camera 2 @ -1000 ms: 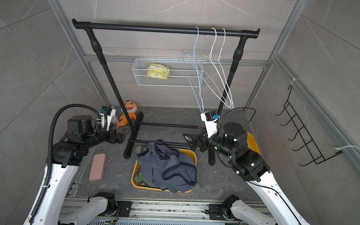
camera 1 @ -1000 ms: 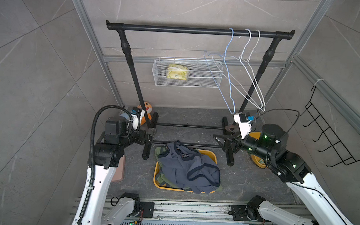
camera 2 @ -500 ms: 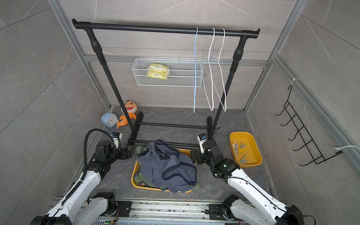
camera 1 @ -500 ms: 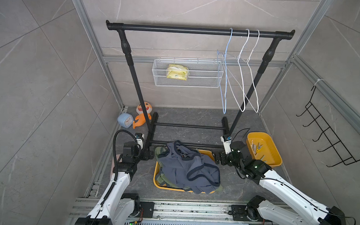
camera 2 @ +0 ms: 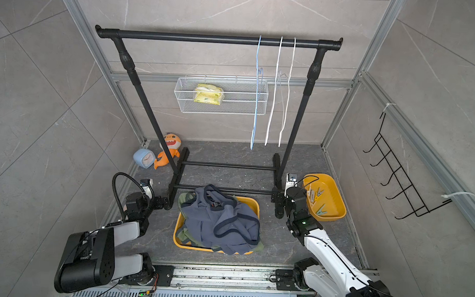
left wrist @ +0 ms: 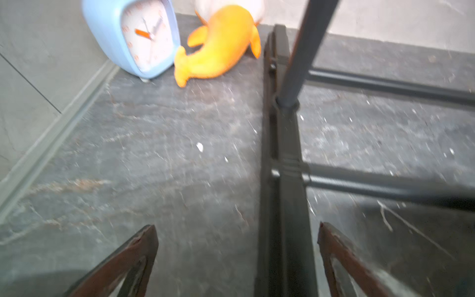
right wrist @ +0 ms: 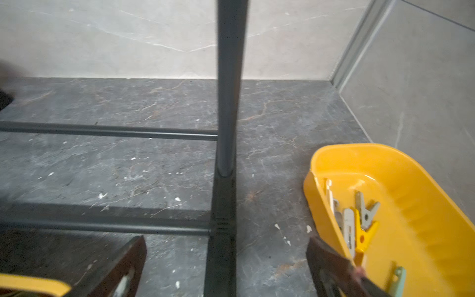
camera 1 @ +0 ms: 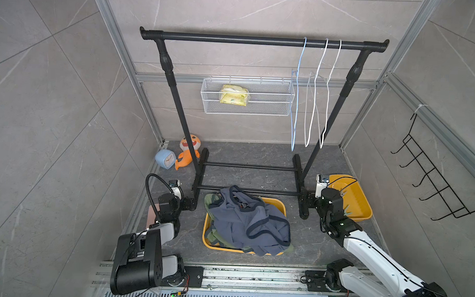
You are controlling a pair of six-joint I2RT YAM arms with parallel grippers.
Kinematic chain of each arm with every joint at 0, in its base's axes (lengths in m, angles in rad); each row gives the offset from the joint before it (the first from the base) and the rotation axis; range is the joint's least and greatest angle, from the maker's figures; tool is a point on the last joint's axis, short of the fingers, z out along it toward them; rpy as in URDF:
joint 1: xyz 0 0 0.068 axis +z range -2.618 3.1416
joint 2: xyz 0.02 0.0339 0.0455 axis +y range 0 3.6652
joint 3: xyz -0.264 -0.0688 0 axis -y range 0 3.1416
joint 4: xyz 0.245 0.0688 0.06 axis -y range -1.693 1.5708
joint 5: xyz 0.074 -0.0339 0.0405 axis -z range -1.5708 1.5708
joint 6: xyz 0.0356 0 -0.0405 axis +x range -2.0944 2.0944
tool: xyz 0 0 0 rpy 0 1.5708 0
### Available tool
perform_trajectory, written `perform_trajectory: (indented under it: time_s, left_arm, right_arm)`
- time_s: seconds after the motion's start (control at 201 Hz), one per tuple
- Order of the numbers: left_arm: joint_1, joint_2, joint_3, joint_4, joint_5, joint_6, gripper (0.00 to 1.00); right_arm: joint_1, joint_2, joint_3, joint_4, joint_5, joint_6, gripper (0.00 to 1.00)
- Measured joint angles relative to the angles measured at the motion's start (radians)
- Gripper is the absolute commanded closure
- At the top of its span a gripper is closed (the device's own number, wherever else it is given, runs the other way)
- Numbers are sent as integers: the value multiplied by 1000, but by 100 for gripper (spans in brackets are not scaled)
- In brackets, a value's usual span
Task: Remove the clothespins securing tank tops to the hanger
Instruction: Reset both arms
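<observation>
The tank tops [camera 1: 247, 223] [camera 2: 220, 222] lie in a heap in a yellow bin [camera 1: 204, 235] on the floor, navy on top and olive [camera 1: 211, 201] at the edges. Three bare hangers, one blue [camera 1: 296, 102] and two white [camera 1: 312, 111], hang on the rail. The clothespins [camera 2: 315, 196] [right wrist: 359, 223] lie in a yellow tray [camera 1: 360, 205] at the right. My left gripper [camera 1: 191, 203] [left wrist: 236, 227] is open, low at the rack's left foot. My right gripper [camera 1: 306, 197] [right wrist: 226, 239] is open and empty at the rack's right foot, beside the tray.
The black garment rack [camera 1: 262, 40] stands mid-floor, its foot bars [left wrist: 282, 180] [right wrist: 221, 231] running under both grippers. A wire basket [camera 1: 246, 100] with a yellow packet hangs on the back wall. A blue clock [camera 1: 165, 159] and orange plush [camera 1: 187, 153] sit back left. A hook rack [camera 1: 430, 186] is on the right wall.
Both arms have come down from raised poses to the floor by the rack's feet, both grippers open throughout. The hangers have swung and now hang straight.
</observation>
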State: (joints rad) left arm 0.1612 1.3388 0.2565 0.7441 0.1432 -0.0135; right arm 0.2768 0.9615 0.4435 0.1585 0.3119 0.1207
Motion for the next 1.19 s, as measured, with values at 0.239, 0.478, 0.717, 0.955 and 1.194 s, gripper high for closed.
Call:
perform_trajectory:
  time_s: [0.239,0.478,0.717,0.955,1.194]
  left_arm:
    - [3,161,5,144,45,-18,0]
    - [3,161,8,177,48,-25,0]
    - [3,161,10,176,42,-29,0]
    - [2,161,30,166,39,-29,0]
    - [-10,161,53,138,13,-28,0]
  right_arm:
    - [-131,203,-128,291,60,42,0]
    - [-154,350,-110,415,55,37,0]
    - [-179,476,-43,497,51,11,0]
    - [-154,505,-16,506,10,-39,0]
    - [-153,555,-86,670,-97,-92,0]
